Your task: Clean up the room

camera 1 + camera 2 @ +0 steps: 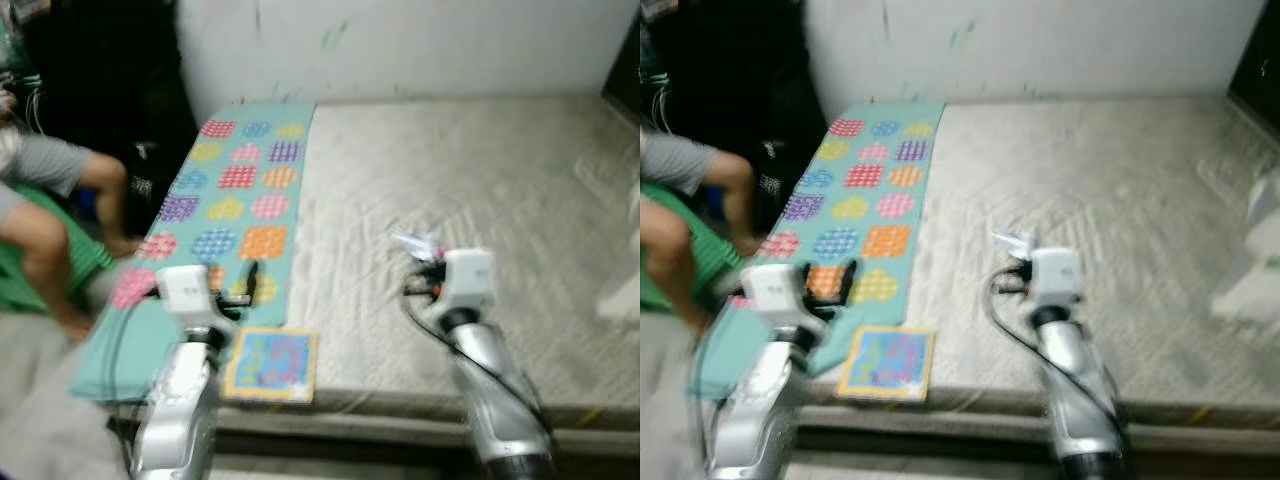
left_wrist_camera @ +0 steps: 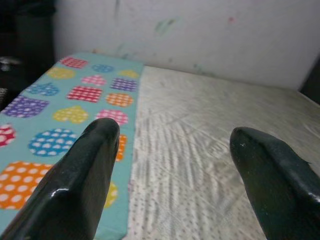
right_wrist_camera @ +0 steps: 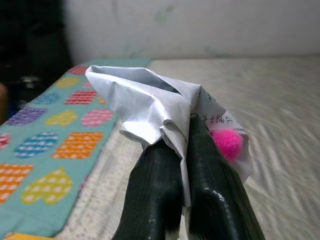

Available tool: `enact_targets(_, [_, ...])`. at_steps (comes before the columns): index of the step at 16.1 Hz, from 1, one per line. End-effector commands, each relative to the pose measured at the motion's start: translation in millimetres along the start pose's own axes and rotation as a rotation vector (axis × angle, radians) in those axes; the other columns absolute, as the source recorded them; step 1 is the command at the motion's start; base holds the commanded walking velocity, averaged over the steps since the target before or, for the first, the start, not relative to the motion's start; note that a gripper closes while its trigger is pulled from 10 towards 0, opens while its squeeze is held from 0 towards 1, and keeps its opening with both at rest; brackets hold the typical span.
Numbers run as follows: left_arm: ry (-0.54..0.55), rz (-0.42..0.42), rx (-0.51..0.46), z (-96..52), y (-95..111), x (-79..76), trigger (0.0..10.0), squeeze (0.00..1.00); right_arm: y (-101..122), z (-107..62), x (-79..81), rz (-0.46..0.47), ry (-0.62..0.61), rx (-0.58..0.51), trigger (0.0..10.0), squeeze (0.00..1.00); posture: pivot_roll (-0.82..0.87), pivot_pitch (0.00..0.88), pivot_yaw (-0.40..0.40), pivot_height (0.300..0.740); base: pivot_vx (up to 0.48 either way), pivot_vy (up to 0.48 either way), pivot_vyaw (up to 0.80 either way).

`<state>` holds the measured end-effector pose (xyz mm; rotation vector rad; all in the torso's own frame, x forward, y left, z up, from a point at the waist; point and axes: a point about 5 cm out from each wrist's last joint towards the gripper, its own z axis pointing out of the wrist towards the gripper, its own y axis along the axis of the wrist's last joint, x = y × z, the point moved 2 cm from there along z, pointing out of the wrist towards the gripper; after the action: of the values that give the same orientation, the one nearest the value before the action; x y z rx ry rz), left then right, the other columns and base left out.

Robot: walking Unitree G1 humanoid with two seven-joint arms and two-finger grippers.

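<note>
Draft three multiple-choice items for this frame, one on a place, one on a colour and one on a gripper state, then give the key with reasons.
1. Where does the colourful square book lie?
A. at the near edge of the mattress, beside the patterned cloth
B. against the far wall
C. on the seated person's lap

2. What colour is the small fuzzy ball beside the crumpled paper?
A. green
B. pink
C. black

3. What state is the left gripper in?
A. shut on the cloth
B. shut on the book
C. open, holding nothing

Key: 1 A, the eye views show the book at the near edge, by the cloth's end. 2 B, the right wrist view shows a bright pink ball by the right gripper, which is shut on the paper. 3 C, the left wrist view shows its fingers wide apart over the bed.
</note>
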<state>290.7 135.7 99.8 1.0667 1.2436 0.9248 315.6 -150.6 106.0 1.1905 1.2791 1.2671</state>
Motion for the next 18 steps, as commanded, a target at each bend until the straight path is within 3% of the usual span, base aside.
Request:
enact_targets(1, [0.015, 0.015, -0.022, 1.4, 7, 6.6, 10.0, 0.00, 6, 2.1, 7.0, 0.012, 0.024, -0.022, 10.0, 0.00, -0.19, 0.000, 0.108, 0.740, 0.000, 0.409, 0.00])
enact_targets(9, [0.020, 0.010, -0.023, 1.1, 6, 5.7, 10.0, 0.00, 7, 4.7, 11.8, -0.012, 0.061, -0.022, 10.0, 0.00, -0.19, 0.000, 0.101, 0.740, 0.000, 0.445, 0.00])
enact_targets(18, [-0.060, -0.015, -0.056, -0.2, 10, -4.6, 10.0, 0.00, 6, 4.8, 13.6, -0.036, 0.078, -0.024, 10.0, 0.00, -0.20, 0.000, 0.100, 0.740, 0.000, 0.000, 0.00])
